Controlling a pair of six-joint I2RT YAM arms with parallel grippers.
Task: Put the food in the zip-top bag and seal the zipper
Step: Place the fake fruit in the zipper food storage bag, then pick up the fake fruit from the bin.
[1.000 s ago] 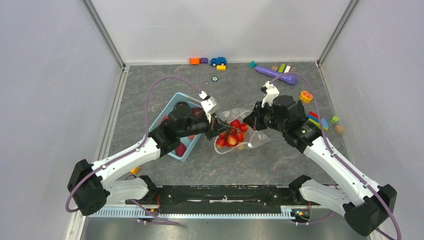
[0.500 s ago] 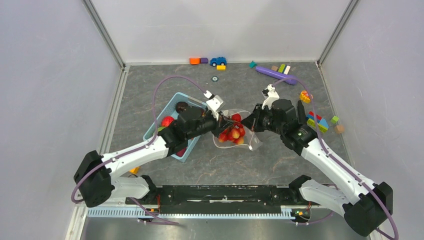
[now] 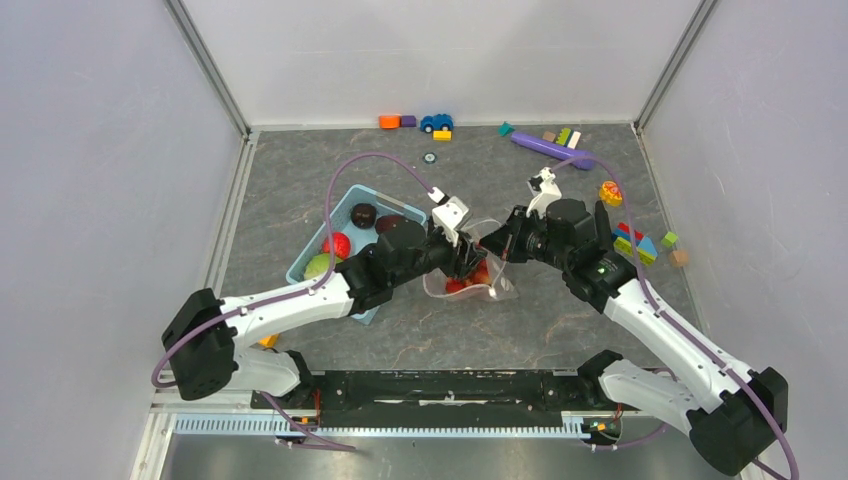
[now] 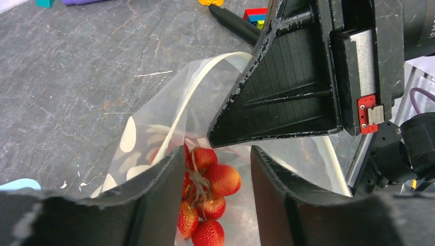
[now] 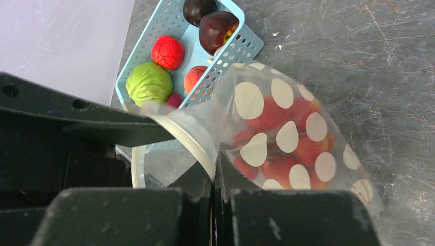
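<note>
The clear dotted zip-top bag (image 3: pixel 468 287) lies mid-table with its mouth lifted. My right gripper (image 5: pixel 215 165) is shut on the bag's rim at the zipper strip (image 5: pixel 191 139), holding the mouth up. My left gripper (image 4: pixel 218 159) is at that mouth, open, fingers apart. A bunch of red-orange food pieces (image 4: pixel 213 197) lies inside the bag, just past my left finger and free of the jaws. More food sits in the blue basket (image 5: pixel 241 46): a green piece (image 5: pixel 149 82), a red one (image 5: pixel 168 51) and a dark maroon one (image 5: pixel 218 28). The slider tab is hidden.
The light blue basket (image 3: pixel 335 207) stands left of the bag, under my left arm. A toy car (image 3: pixel 436 122) and an orange block (image 3: pixel 389 121) lie at the back wall. A purple stick (image 3: pixel 553 150) and coloured blocks (image 3: pixel 640 243) are at the right.
My left gripper carried the red bunch to the right into the bag's mouth and opened, letting it go. My right gripper stayed shut on the rim.
</note>
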